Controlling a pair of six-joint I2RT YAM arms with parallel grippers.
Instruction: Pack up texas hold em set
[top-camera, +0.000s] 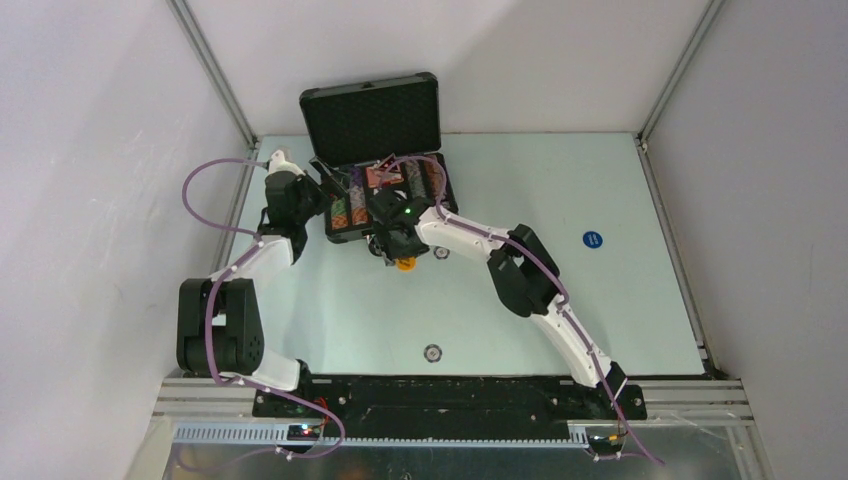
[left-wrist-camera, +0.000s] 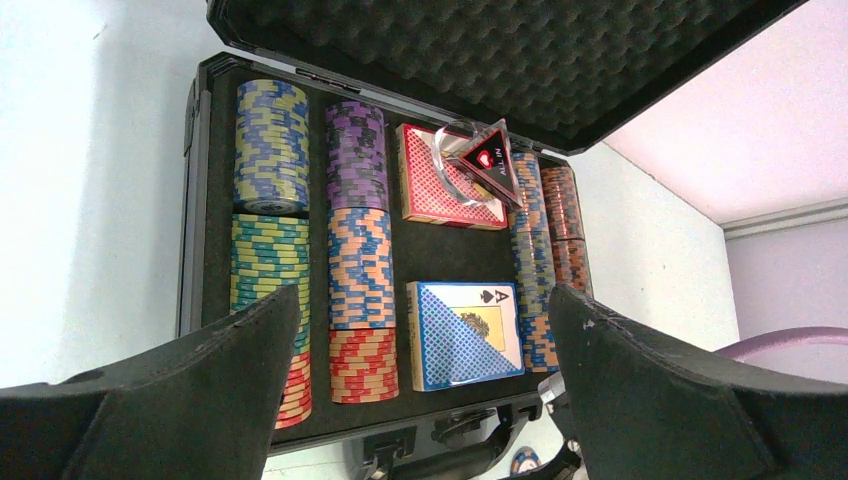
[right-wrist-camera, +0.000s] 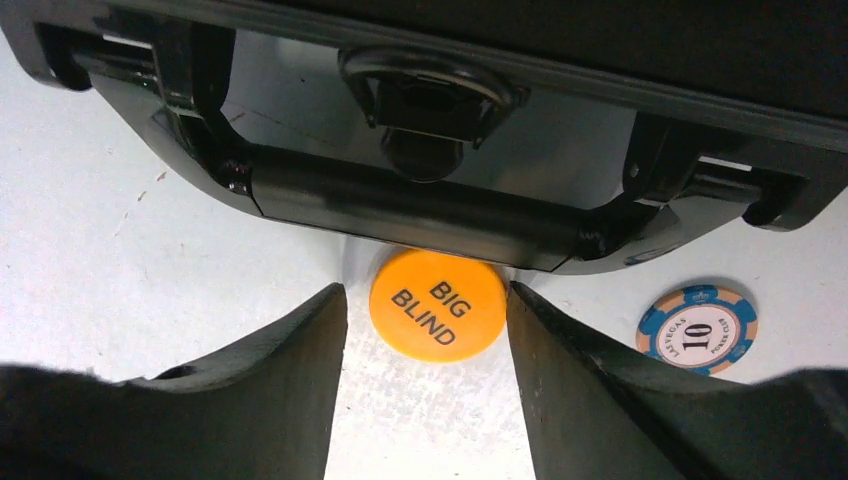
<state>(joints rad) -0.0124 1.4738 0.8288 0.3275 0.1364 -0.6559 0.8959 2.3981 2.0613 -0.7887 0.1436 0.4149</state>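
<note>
Texas hold em set (top-camera: 372, 118): lid up, big blind button between the right fingers

We're down low with the right gripper (right-wrist-camera: 425, 300), jaws partly open and holding nothing. The orange BIG BLIND button (right-wrist-camera: 437, 305) lies flat on the table (right-wrist-camera: 120, 250) between the fingers. The left finger is clear of it, and the right one is so close we can't tell if it touches. Just ahead is the handle (right-wrist-camera: 400, 205) of the case (right-wrist-camera: 620, 30), and beyond the right finger sits a blue 10 chip (right-wrist-camera: 697, 328). None of that lettering reads from overhead.

Over to the left gripper (left-wrist-camera: 422, 295): it's spread wide and empty, hanging above the open case. This wrist view gives us the contents, straight ahead of the fingers: rows of chips (left-wrist-camera: 358, 250), a blue card deck (left-wrist-camera: 463, 335), and farther on a red card deck (left-wrist-camera: 430, 180) with the dark triangular marker (left-wrist-camera: 490, 158) propped on it. Overhead alone shows a dark-and-white chip (top-camera: 432, 352) near the arm bases, well behind both grippers.
</note>
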